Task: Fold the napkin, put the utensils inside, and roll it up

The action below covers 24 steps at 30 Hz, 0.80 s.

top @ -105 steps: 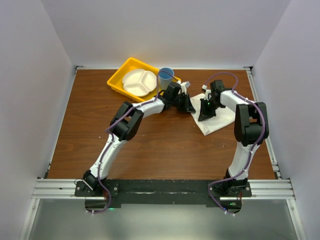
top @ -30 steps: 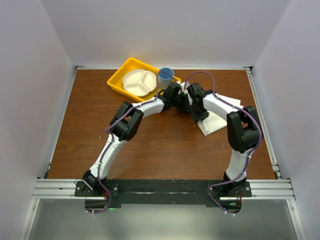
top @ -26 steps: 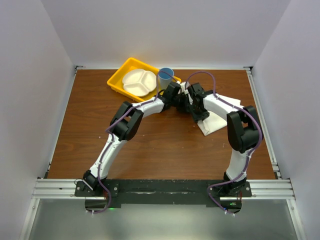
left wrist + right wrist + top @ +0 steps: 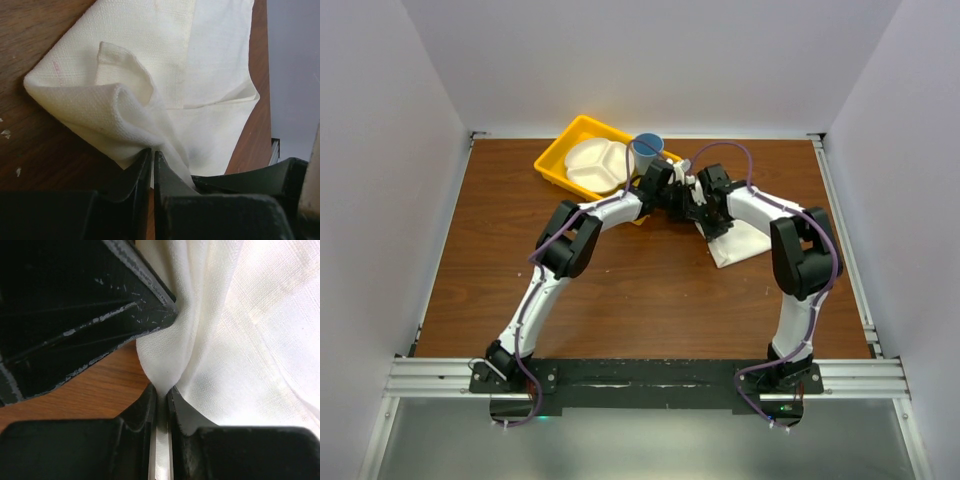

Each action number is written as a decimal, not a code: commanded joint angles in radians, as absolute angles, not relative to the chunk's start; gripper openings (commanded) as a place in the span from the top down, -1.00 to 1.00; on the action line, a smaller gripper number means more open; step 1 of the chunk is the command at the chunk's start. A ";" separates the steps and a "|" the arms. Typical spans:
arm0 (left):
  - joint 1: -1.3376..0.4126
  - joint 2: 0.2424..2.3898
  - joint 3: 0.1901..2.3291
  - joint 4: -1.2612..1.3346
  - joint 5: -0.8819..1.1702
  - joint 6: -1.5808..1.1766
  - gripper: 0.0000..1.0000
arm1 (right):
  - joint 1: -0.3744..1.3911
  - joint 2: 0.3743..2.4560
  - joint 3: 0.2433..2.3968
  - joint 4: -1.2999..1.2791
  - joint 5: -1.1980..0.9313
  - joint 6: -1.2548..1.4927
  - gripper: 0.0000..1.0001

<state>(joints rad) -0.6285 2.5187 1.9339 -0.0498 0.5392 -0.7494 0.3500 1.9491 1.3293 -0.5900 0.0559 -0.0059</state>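
A: Folding step is in hand. The left gripper pinches a bunched corner of the napkin. The right gripper is clamped on a pleat of the same cloth, close beside it.

B: Napkin's place?

A: Right of centre on the bench, near the yellow tray. Knife not made out.

B: Next move, likely: let go with the left gripper, then draw the grippers apart.

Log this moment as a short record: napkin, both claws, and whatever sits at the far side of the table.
napkin: white cloth, bunched, on the table right of centre
left claw: shut on a napkin fold
right claw: shut on a napkin fold, beside the left claw
yellow tray: far side, holds the white divided plate
blue cup: at the tray's right corner
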 commanded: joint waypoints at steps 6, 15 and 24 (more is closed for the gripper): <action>-0.598 2.356 1.936 -0.169 0.491 -0.707 0.29 | 0.249 2.040 1.241 -0.635 -0.277 0.067 1.00; -0.609 2.154 1.707 -0.189 0.385 -0.790 -0.06 | 0.221 2.037 1.198 -0.539 -0.521 0.164 1.00; -0.667 2.188 1.684 -0.345 0.244 -0.914 0.05 | 0.206 1.990 1.082 -0.394 -0.627 0.262 1.00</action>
<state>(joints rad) -0.6395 2.1853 1.7027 -0.2623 0.3321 -0.8436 0.2050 1.9568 1.1675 -0.4091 -0.6460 0.2249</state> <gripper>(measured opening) 0.478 0.108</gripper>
